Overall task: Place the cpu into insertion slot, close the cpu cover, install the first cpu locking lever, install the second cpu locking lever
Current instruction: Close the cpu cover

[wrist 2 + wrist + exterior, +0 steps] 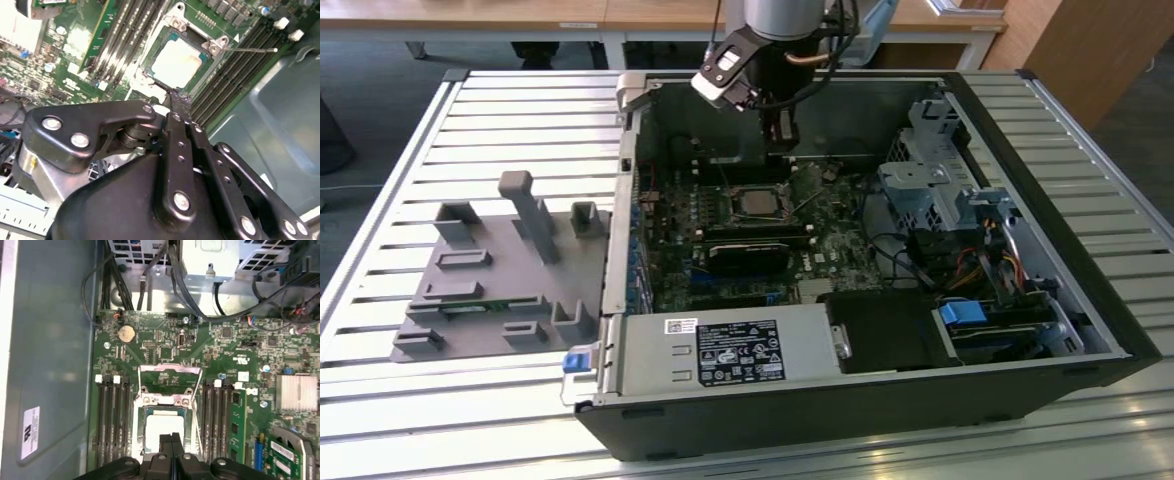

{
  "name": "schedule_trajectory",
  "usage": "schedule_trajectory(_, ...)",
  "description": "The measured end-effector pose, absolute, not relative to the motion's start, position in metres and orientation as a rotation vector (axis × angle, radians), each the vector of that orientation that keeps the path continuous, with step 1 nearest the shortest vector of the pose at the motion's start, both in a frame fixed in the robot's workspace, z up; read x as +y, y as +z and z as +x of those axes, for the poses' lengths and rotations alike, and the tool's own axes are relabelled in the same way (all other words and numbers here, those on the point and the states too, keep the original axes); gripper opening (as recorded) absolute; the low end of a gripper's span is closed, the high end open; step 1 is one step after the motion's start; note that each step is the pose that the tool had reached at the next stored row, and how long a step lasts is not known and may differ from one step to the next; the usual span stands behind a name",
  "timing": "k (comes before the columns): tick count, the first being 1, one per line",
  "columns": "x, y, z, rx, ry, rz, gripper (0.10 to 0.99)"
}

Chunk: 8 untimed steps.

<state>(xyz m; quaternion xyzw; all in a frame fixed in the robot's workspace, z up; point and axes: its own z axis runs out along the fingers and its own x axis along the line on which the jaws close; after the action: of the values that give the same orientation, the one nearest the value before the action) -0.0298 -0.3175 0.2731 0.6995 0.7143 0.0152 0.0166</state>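
Your gripper [171, 439], fingers pressed together and empty, hangs just over one edge of the chip [161, 425]; the chip lies flat in the socket [165, 401], straight below.

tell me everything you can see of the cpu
The cpu is a flat square chip with a pale silver-grey metal top and a thin green edge. It lies flat in the socket on the green board. The shut gripper hangs over one side of it; whether they touch cannot be told.
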Motion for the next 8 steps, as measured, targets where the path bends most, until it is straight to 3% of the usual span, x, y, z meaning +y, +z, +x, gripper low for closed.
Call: schedule_trajectory(8,-0.3196,0.273,-0.0242,2.226,0.06,2.18,0.106)
